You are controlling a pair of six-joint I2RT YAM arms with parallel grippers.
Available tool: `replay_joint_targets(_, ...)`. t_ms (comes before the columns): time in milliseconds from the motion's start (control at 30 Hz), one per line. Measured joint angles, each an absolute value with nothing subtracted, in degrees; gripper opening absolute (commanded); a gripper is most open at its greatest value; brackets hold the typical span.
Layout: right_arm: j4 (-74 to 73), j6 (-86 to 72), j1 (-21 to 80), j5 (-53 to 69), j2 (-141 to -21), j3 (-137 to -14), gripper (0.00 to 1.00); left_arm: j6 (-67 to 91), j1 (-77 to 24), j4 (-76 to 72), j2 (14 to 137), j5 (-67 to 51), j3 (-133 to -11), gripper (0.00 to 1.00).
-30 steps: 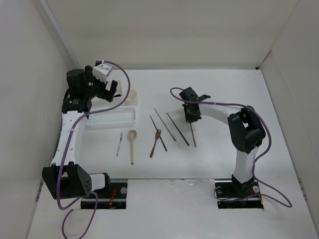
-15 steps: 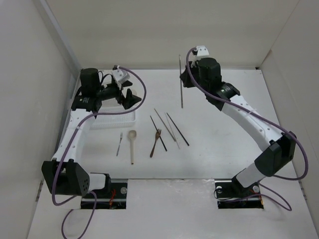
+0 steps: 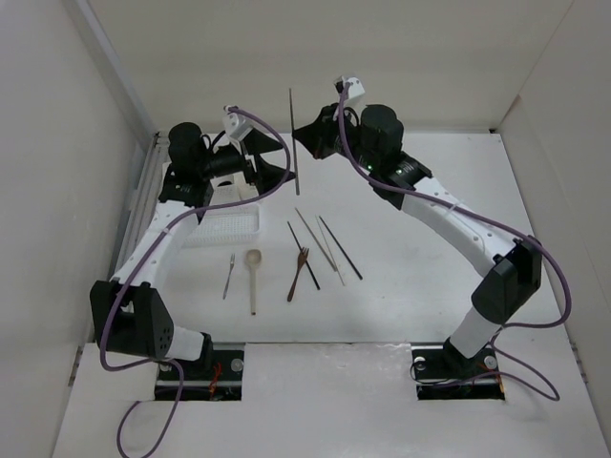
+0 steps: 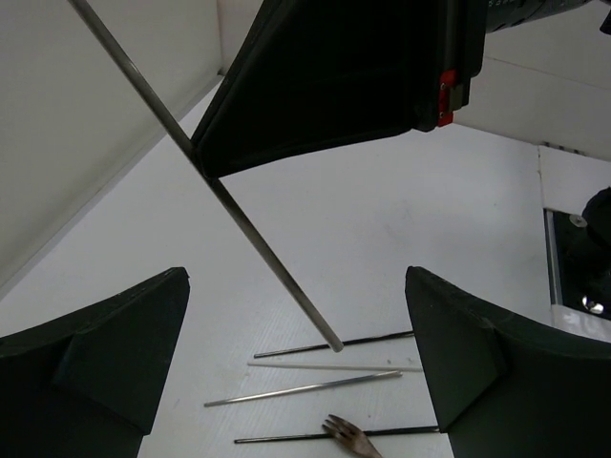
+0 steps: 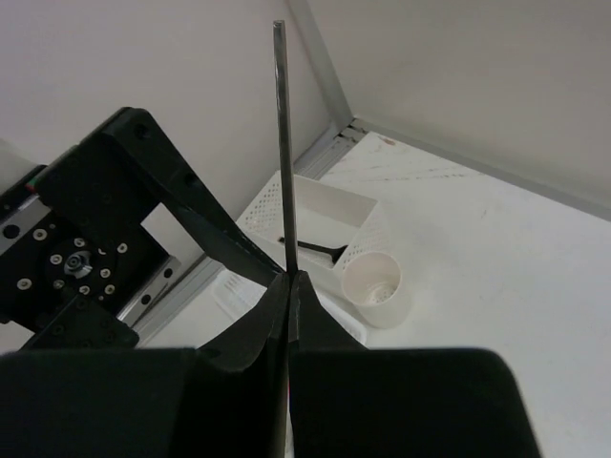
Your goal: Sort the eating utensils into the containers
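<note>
Since half a second ago the right gripper [image 5: 288, 286] has swung left across the far side of the table [image 3: 420, 286], carrying its grey chopstick [image 3: 293, 143]. The left gripper [image 4: 296, 286] has come right to meet it.

- Right jaws pinched tight on the stick part-way along. Stick upright, well off the surface.
- Left jaws spread wide, holding nothing. In the left wrist view the stick's lower end hangs in the gap between the fingers, touching neither as far as shows.
- Reads as a handover, since the left arm sits nearer the containers.
- Open box [image 5: 329, 215] at far left holds a dark spoon [image 5: 315, 250]. Round cup [image 5: 377, 286] just beside it, ribbed tray [image 3: 224, 227] nearer.
- Loose on the table mid-scene: metal fork [image 3: 229, 277], pale spoon [image 3: 253, 281], wooden fork [image 3: 297, 277], remaining chopsticks [image 3: 329, 243].
</note>
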State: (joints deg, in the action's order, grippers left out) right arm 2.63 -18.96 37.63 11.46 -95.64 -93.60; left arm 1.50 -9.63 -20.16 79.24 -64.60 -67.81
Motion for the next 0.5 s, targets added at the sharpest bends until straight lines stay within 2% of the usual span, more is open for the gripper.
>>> replay_joint_targets(167,4.6,-20.1,38.3,12.7,-96.1,-93.6,0.0,3.3,-9.8,-23.2,79.8,-64.1,-66.8,0.96)
replay_joint_targets(300,5.2,-20.6,39.2,13.2,-96.1,-93.7,0.0,3.5,-10.0,-24.1,79.9,-60.2,-65.9,0.84)
replay_joint_targets(333,5.2,-20.6,39.4,13.3,-96.1,-93.7,0.0,3.5,-10.0,-24.2,79.9,-59.2,-65.7,0.77)
replay_joint_targets(367,5.2,-20.6,39.6,13.5,-96.1,-93.7,0.0,3.6,-10.0,-24.3,79.9,-58.5,-65.6,0.64)
replay_joint_targets(400,5.3,-20.8,39.8,13.6,-96.1,-93.7,0.0,3.8,-10.0,-24.3,80.0,-58.0,-65.6,0.56)
replay_joint_targets(433,5.3,-20.9,40.0,14.0,-96.2,-93.7,0.0,3.8,-10.0,-24.7,80.1,-57.5,-65.6,0.42)
replay_joint_targets(467,5.3,-21.0,40.1,14.0,-96.2,-93.7,0.0,3.8,-10.0,-24.9,80.1,-57.1,-65.6,0.42)
replay_joint_targets(500,5.6,-21.0,40.2,14.0,-96.4,-93.7,0.0,3.8,-10.0,-24.9,80.1,-57.0,-65.6,0.25)
